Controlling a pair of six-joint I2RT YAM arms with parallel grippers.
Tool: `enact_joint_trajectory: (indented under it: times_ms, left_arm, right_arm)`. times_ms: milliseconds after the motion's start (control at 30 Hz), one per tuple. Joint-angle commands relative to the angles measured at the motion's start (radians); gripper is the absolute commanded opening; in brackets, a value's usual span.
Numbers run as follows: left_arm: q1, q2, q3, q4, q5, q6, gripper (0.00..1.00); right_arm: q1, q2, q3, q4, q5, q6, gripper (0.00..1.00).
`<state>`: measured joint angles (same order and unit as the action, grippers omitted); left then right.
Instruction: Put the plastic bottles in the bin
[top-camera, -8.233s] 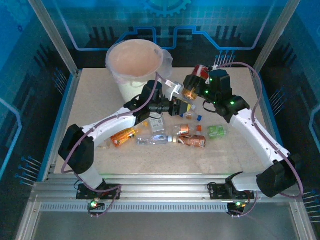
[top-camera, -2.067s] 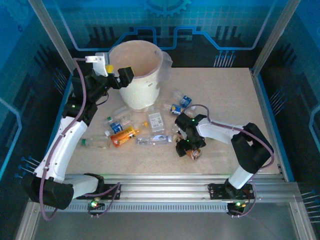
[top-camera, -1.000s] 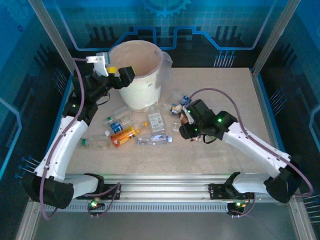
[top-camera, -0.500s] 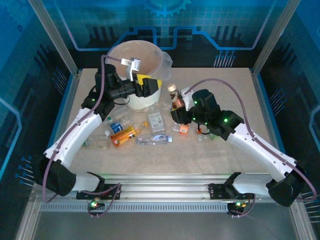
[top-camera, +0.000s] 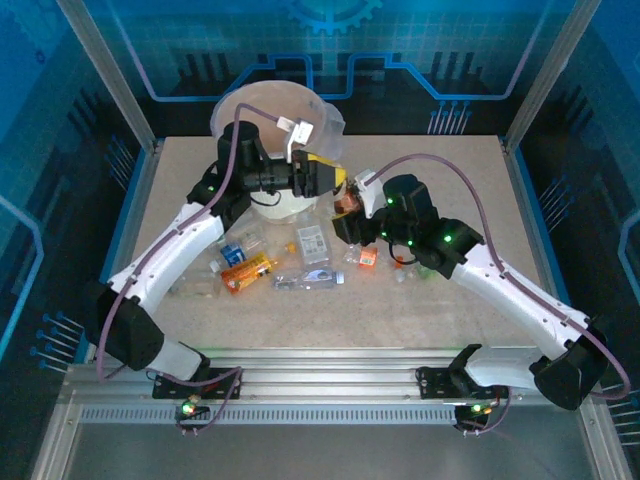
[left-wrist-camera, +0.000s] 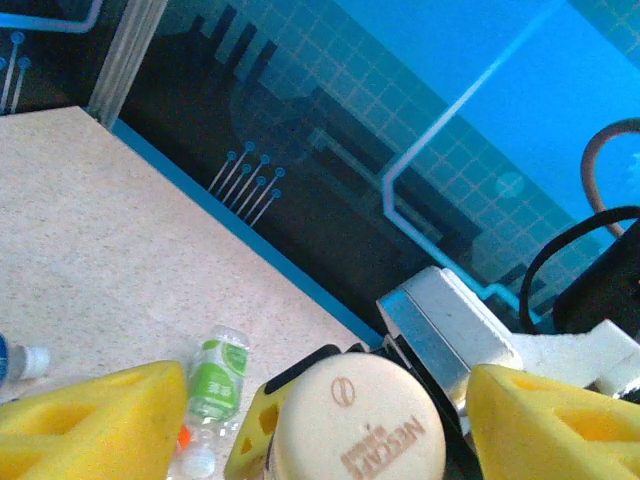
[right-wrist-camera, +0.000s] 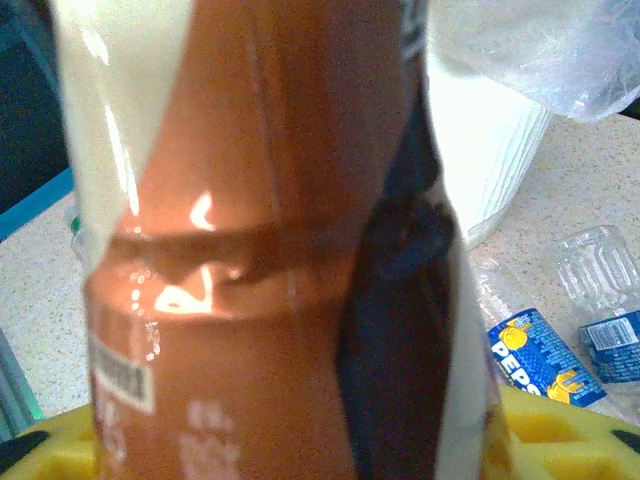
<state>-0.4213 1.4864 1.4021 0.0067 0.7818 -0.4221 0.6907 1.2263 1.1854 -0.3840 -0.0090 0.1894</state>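
The right gripper (top-camera: 350, 212) grips a copper bottle (right-wrist-camera: 250, 260). The left gripper (left-wrist-camera: 320, 430) is open around its cap (left-wrist-camera: 355, 420), pads clear. The bin (top-camera: 228, 108) is at eleven o'clock.

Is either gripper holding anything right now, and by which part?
The right gripper holds the brown bottle around its body; the left gripper straddles its cap, open.

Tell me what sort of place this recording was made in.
Probably an enclosed robot test cell in a lab: aluminium frame posts hold blue circuit-patterned wall panels around a speckled table, where plastic bottles lie scattered near a lined white bin.
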Motion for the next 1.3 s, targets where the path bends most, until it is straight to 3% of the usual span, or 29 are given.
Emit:
enact_joint_trajectory:
  times_ms: [0, 133, 400, 533, 633, 733, 1033, 1267]
  left_arm:
    - [-0.006, 0.013, 0.037, 0.042, 0.049, -0.019, 0.66]
    - [-0.008, 0.018, 0.034, 0.073, 0.068, -0.046, 0.54]
    - [-0.008, 0.026, 0.03, 0.099, 0.096, -0.071, 0.17]
    - [-0.008, 0.02, 0.028, 0.097, 0.09, -0.062, 0.04]
    - [-0.006, 0.012, 0.028, 0.095, 0.071, -0.043, 0.01]
    - [-0.003, -0.001, 0.043, 0.064, 0.033, 0.004, 0.0]
    - [0.07, -0.046, 0.123, -0.007, -0.179, 0.142, 0.0]
    - [0.144, -0.043, 0.192, 0.05, -0.362, 0.232, 0.01]
  right_arm:
    - [-0.006, 0.002, 0.036, 0.039, -0.024, -0.012, 0.47]
    - [-0.005, 0.012, 0.043, 0.038, -0.026, -0.013, 0.48]
    - [-0.004, 0.022, 0.048, 0.048, -0.017, -0.003, 0.49]
    - [-0.004, 0.014, 0.048, 0.042, -0.006, 0.002, 0.54]
    - [-0.004, 0.005, 0.048, 0.033, 0.004, 0.01, 0.67]
    - [-0.005, -0.011, 0.053, 0.008, 0.017, 0.019, 1.0]
    - [-0.008, -0.148, 0.057, -0.111, 0.16, 0.1, 1.0]
    - [-0.06, -0.279, 0.017, -0.225, 0.407, 0.275, 1.0]
